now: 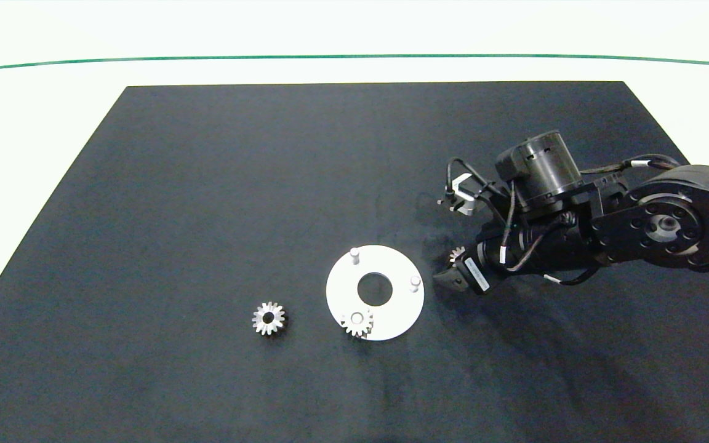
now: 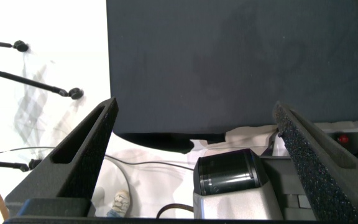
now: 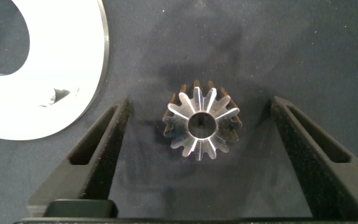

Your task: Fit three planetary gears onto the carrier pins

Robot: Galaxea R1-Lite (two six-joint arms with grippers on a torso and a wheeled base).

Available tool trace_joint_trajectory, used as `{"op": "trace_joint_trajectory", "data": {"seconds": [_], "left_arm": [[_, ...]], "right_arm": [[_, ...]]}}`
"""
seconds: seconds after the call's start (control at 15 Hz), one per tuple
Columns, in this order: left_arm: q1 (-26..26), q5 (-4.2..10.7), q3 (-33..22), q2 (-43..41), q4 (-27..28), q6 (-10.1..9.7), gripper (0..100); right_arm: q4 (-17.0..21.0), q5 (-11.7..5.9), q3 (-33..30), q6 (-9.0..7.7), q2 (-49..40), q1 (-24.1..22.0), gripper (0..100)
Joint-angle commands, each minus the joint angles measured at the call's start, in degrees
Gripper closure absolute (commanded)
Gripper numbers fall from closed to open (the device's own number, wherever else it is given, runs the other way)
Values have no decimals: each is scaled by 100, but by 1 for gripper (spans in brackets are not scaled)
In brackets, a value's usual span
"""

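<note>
Right gripper (image 3: 197,155): lowered over the mat just right of the disc; its fingers are spread wide apart, and nothing is clamped.
Gear at gripper (image 3: 201,121): lies flat on the mat between the two open fingers, touching neither; a clear gap is seen on each side. In the head view only its toothed edge (image 1: 456,253) is seen past the gripper's tip.
Disc (image 1: 391,320): a white ring with a large centre hole, set on the mat near the middle, just beside the right gripper; its rim (image 3: 73,93) is seen close to one finger but apart from it.
Seated gear (image 1: 357,322): fitted over the near pin, its teeth reaching slightly past the disc's edge.
Bare pins: the far pin (image 1: 354,253) and the right pin (image 1: 415,282) stand upright with no gear on them; the right pin is the one nearest the gripper.
Loose gear (image 1: 268,317): flat on the mat, left of the disc and apart from it.
Mat (image 1: 207,184): dark, with wide bare room to the left, far and near sides; white table is seen beyond its edges.
Left gripper (image 2: 194,143): held off the mat's edge, above cables and white surface, with fingers spread and nothing between them.
</note>
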Motion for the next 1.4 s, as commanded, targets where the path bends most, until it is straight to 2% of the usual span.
{"op": "trace_joint_trajectory", "data": {"seconds": [0.07,1.07,1.4], "left_arm": [[3,2,1,-4,36,12,0],[3,2,-122,4,45,12,0],[-6,55,-245,13,300,21,0]], "right_arm": [[10,-3,3,-9,14,5,15],[28,-11,30,-9,5,5,45],[28,-11,39,-18,5,5,55]]}}
